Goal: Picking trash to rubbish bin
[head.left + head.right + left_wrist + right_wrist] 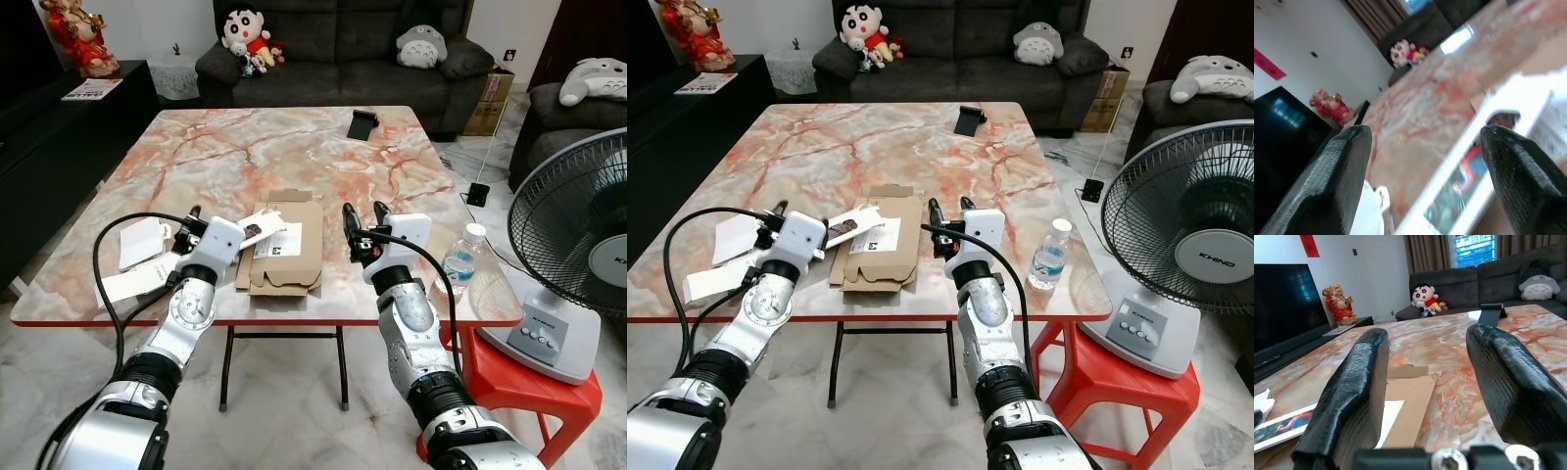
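Observation:
A flattened brown cardboard box [286,247] lies near the front edge of the marble table [274,147]. A white printed wrapper [263,227] rests on the box's left side. One white paper scrap lies at the front left. My left gripper [186,223] hovers open just left of the box, between it and the scrap. In the left wrist view the wrapper [1469,186] lies ahead of the spread fingers [1327,181]. My right gripper [363,217] stands open just right of the box, with nothing between its fingers [1352,396]; the cardboard [1410,396] lies below them.
A clear plastic bottle [460,257] stands at the table's front right corner. A black phone stand [362,124] sits at the far side. To the right stand a fan [578,255] and a red stool [519,384]. A dark sofa [343,49] with plush toys is behind.

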Robot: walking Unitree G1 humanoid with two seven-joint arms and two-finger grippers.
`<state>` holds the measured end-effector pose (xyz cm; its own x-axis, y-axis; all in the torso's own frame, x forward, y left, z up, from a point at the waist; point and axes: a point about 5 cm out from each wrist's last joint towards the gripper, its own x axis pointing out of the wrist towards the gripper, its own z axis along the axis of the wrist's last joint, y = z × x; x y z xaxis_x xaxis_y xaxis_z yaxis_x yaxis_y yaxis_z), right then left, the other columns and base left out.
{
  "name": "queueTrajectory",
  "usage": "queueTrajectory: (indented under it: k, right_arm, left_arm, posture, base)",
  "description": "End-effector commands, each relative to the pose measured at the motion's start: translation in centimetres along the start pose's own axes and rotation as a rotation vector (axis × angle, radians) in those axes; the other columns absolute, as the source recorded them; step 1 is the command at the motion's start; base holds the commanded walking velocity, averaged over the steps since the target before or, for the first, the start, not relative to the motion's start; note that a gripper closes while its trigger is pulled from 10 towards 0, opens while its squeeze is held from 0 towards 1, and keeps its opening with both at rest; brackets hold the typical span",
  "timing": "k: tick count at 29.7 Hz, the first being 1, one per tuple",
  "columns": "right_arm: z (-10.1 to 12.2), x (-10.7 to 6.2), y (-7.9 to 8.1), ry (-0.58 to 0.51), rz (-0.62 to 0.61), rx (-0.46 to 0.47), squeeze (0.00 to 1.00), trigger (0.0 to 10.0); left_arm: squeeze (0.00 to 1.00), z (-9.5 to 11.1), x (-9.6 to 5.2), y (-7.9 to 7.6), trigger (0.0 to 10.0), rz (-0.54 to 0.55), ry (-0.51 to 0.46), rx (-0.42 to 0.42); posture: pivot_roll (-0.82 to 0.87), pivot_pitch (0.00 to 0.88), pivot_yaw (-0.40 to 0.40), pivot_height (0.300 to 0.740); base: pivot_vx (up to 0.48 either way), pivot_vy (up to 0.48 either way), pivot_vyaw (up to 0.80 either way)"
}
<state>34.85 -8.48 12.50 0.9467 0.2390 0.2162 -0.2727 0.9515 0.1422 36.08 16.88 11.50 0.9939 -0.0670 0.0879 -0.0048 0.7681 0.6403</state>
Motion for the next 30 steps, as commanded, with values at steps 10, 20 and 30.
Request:
queueTrajectory:
  k: [10, 20, 30]
  right_arm:
    - [0.4, 0.2, 0.5, -0.009, 0.022, -0.001, 0.00, 10.0]
    - [0.4, 0.1, 0.5, -0.010, 0.021, -0.003, 0.00, 10.0]
    - [0.4, 0.1, 0.6, -0.010, 0.027, -0.003, 0.00, 10.0]
  left_arm:
    - [0.00, -0.7, 0.5, -0.3, 10.0, -0.175, 0.062, 0.230]
    - [0.00, -0.7, 0.7, -1.1, 10.0, -0.251, 0.091, 0.359]
    - [0.00, -1.5, 0.8, -0.4, 10.0, -0.217, 0.150, 0.446]
  posture:
    - [-0.01, 0.000, 0.003, 0.740]
    - [-0.02, 0.000, 0.003, 0.740]
    - [-0.02, 0.000, 0.004, 0.740]
  base:
    - [0.000, 0.000, 0.00]
    - [0.000, 0.000, 0.00]
    - [0.000, 0.000, 0.00]
